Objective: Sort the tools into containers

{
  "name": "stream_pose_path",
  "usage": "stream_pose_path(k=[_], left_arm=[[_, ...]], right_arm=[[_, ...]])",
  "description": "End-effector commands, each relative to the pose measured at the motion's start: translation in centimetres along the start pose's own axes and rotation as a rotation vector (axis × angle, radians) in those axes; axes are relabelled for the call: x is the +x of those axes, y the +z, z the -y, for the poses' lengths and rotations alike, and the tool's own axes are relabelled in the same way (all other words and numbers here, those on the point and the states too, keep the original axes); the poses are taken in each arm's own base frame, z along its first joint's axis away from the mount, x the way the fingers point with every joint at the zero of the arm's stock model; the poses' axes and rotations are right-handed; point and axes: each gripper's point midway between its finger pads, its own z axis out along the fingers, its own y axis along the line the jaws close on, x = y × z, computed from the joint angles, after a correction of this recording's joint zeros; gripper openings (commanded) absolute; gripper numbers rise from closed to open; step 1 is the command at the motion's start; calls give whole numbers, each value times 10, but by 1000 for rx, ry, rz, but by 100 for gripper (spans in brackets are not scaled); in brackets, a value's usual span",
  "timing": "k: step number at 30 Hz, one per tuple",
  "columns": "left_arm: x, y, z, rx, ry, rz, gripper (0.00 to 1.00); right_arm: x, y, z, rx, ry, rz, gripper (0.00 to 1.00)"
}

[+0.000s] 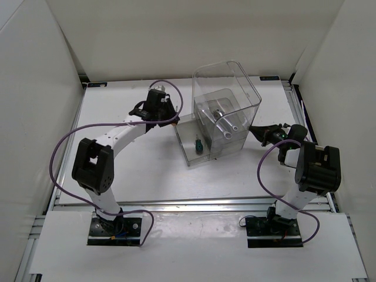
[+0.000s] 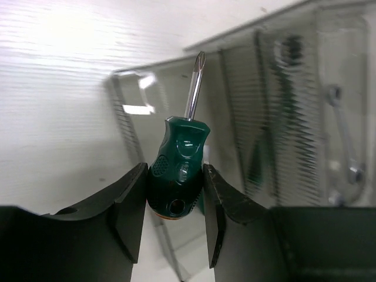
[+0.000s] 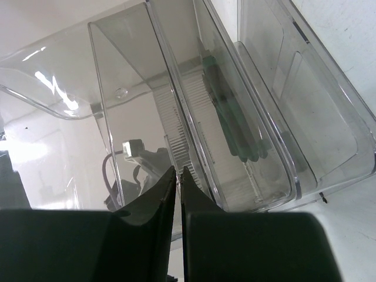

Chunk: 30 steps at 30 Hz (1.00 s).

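Where the left arm curves in from 7 o'clock on the table (image 1: 135,170), its left gripper (image 2: 175,176) sits at the 9 o'clock side of the one clear bin (image 1: 249,88). Its fingers (image 2: 132,200) are parted only as wide as a handle and clamp the fat green handle of a stubby screwdriver (image 2: 179,155). The screwdriver's shaft points toward 12 o'clock in the wrist view, at the bin's low front wall.

I count two screwdrivers. The second screwdriver (image 1: 198,144) lies in the bin's low compartment, tip toward 12 o'clock. Two silver wrenches (image 1: 223,120) lie side by side in the raised compartment near the bin's middle. One pair of pliers (image 3: 232,126) with dark green handles shows through the ribbed wall, lying along a narrow inner compartment.

At the bin's 4 o'clock side is the right gripper (image 3: 179,173), its fingers (image 3: 158,200) pressed together with nothing between them. The tips are right at the bin's wall, and I cannot tell whether they touch it.
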Motion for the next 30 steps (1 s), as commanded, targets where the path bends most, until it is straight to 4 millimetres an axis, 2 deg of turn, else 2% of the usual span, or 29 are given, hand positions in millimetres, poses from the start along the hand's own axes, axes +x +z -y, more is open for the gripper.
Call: stream_pose_path(k=[1,2,3,4,6,9,14,18,21,22,26,30], left_arm=[[-1,-9,61,218,-50,-37,17],[13,-2,70,235,-39,-75,19],[16,0,76,247,-29,-93,19],[32,6,83,256,-18,-138,21],[43,11,88,262,-23,-180,21],[65,20,88,265,-42,-257,23],[98,33,74,209,-88,-381,24],[110,35,72,208,-93,-416,22],[119,38,70,202,-93,-443,12],[121,40,68,194,-93,-452,12],[117,41,70,195,-92,-449,43],[93,36,81,244,-84,-393,60]], right_arm=[[7,-2,-2,-18,-39,-35,10],[7,-1,-3,-20,-39,-36,10],[7,-1,-3,-20,-37,-35,10],[7,-1,-4,-20,-36,-35,10],[6,-1,-5,-23,-39,-35,10],[6,-1,-5,-23,-39,-35,10],[7,-1,-3,-21,-37,-33,10],[6,-1,-4,-22,-35,-35,10],[5,0,-3,-19,-33,-35,10],[5,0,-4,-21,-35,-35,10],[5,0,-5,-21,-34,-36,10],[5,1,-4,-20,-30,-36,10]])
